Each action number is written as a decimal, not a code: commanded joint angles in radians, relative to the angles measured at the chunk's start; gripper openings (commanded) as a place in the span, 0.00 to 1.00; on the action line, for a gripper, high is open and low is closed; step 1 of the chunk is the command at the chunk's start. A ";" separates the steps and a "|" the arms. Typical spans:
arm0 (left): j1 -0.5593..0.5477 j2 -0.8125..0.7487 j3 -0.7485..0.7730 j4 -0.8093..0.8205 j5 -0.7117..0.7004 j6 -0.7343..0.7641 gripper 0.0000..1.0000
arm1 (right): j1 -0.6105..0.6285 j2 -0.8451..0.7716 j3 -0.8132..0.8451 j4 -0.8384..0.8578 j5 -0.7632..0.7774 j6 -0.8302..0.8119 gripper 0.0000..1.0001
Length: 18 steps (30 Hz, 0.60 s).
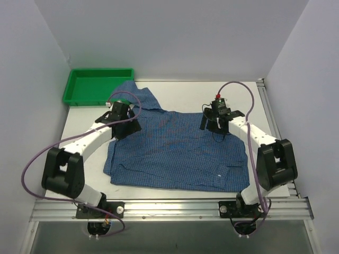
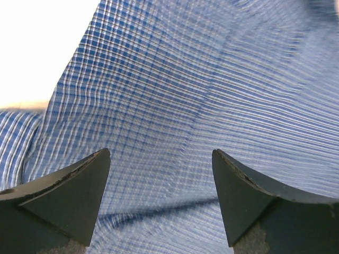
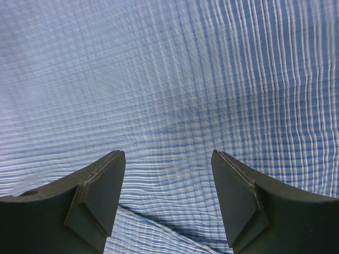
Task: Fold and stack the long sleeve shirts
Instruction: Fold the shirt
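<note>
Top external view is showing the blue shirt (image 1: 175,153) lying mid-way on the worktop (image 1: 185,95), stretching from the left arm to the right arm. The left gripper (image 1: 126,127) and right gripper (image 1: 212,125) are hovering, jaws apart, directly above its far side.

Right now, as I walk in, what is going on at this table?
Two robot arms are working on a blue checked shirt that lies mostly flat on the table. The left end effector is low over the shirt's far left part, and the right end effector is over its far right part. Both are open, with cloth close beneath them but nothing gripped. A green tray sits at the far left corner, beside the shirt.
</note>
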 commanded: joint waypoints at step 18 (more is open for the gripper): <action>0.083 -0.027 -0.258 -0.159 0.123 0.028 0.85 | -0.020 -0.038 -0.243 -0.177 -0.112 0.033 0.66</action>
